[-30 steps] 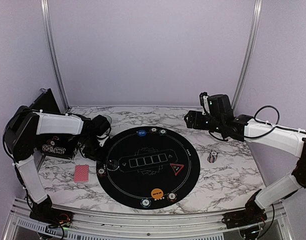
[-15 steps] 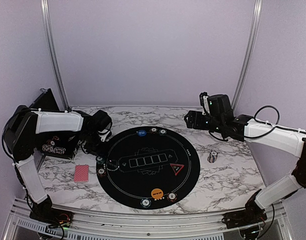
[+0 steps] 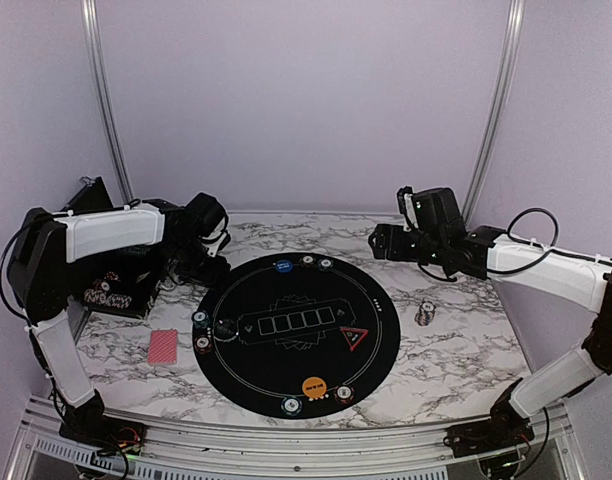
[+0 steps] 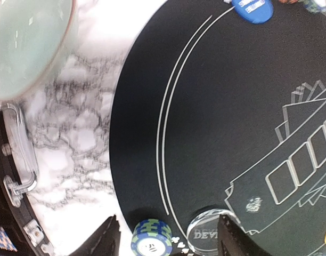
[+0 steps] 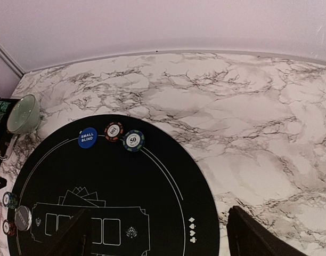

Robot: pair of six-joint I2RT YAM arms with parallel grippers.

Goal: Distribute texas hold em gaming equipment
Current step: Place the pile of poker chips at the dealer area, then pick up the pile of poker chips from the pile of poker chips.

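Left gripper [image 4: 167, 237] is hanging spread, a striped chip [image 4: 151, 241] half cropped at the bottom edge; right gripper [image 5: 163, 234] is gaping empty, fingertips cropped.

Marble table [image 3: 456, 360] bears black mat [image 3: 276, 372], card [image 3: 163, 346], chip stack [image 3: 424, 313]

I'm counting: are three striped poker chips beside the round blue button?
No, just an orange-striped round chip and a green-striped round chip lie beside the round blue button.

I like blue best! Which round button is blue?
The blue button at the far edge of the mat, reading SMALL BLIND. The orange button is at its near edge, the dark button at its left.
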